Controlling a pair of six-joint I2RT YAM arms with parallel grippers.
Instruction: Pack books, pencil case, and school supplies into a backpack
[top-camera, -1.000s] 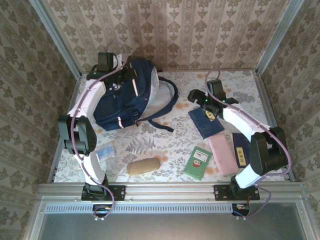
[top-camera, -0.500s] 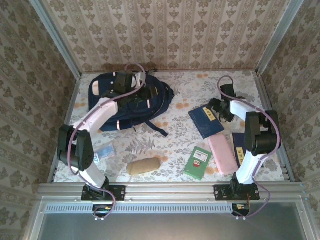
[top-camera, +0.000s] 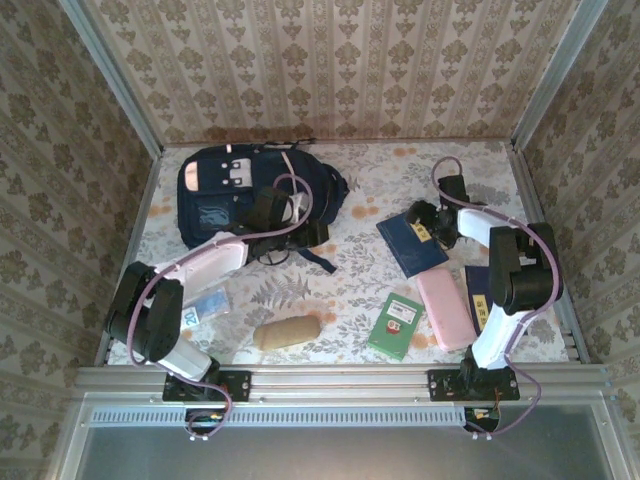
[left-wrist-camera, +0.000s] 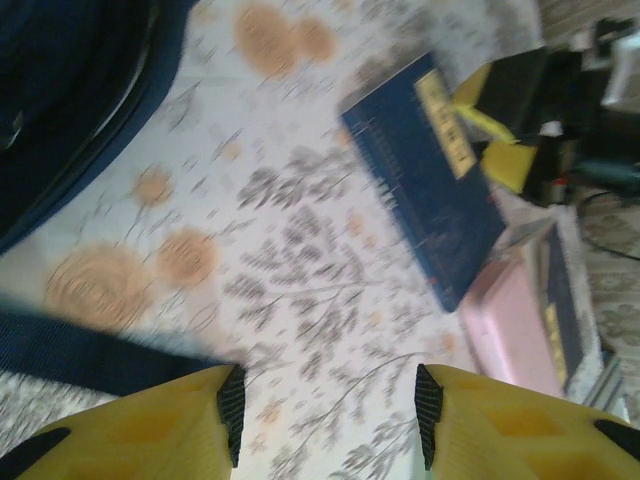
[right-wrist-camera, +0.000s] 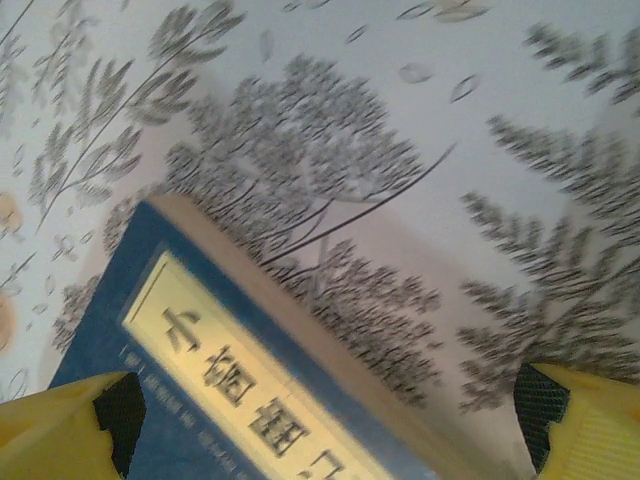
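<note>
The navy backpack (top-camera: 245, 190) lies flat at the back left, its edge also showing in the left wrist view (left-wrist-camera: 60, 90). My left gripper (top-camera: 303, 236) (left-wrist-camera: 325, 415) hangs open over bare cloth just right of it, beside a dark strap (left-wrist-camera: 80, 355). A navy book with a yellow label (top-camera: 410, 245) (left-wrist-camera: 430, 190) (right-wrist-camera: 200, 400) lies right of centre. My right gripper (top-camera: 426, 220) (right-wrist-camera: 325, 420) stands open above that book's far corner, holding nothing. Another navy book (top-camera: 478, 298), a small green book (top-camera: 395, 325) and a blue-and-white packet (top-camera: 205, 305) lie nearer the front.
A pink flat case (top-camera: 443, 307) lies between the two navy books, and a tan oblong pouch (top-camera: 287, 332) sits front centre; which is the pencil case I cannot tell. Patterned walls (top-camera: 350, 70) close in the back and sides. A metal rail (top-camera: 330, 380) runs along the front.
The backpack has dropped from raised and bunched to lying flat. My left gripper has let go of it, opened and swung to its right side. The right gripper came down over the book's corner.
</note>
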